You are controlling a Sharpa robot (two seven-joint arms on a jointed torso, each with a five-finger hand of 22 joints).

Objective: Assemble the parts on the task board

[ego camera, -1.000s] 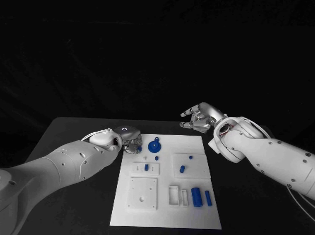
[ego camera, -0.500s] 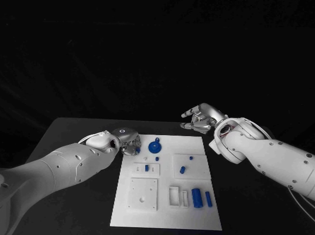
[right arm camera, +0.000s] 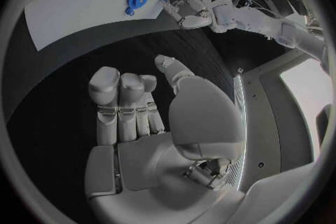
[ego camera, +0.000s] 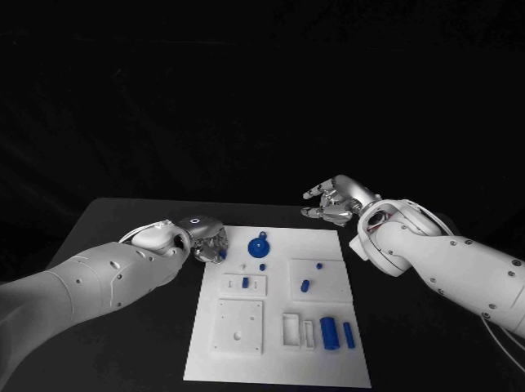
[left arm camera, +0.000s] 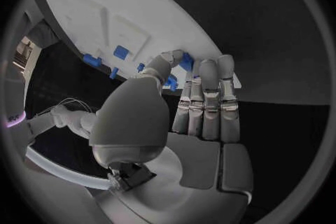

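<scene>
The white task board lies mid-table. My left hand hovers at its far left corner, thumb and fingers pinching a small blue part; the left wrist view shows the same part between the fingertips. Just right of that hand lies a round blue piece with a ring on top. Small blue pegs stand mid-board. Two blue cylinders lie in the near right corner. My right hand hangs over the black table beyond the far right corner, fingers apart and holding nothing.
A white square block with holes sits on the board's near left, and a white slotted frame beside the cylinders. Black table surrounds the board on all sides.
My left hand has drawn a little to the left at the board's far corner, the blue part going with it. The right hand has hardly moved.
</scene>
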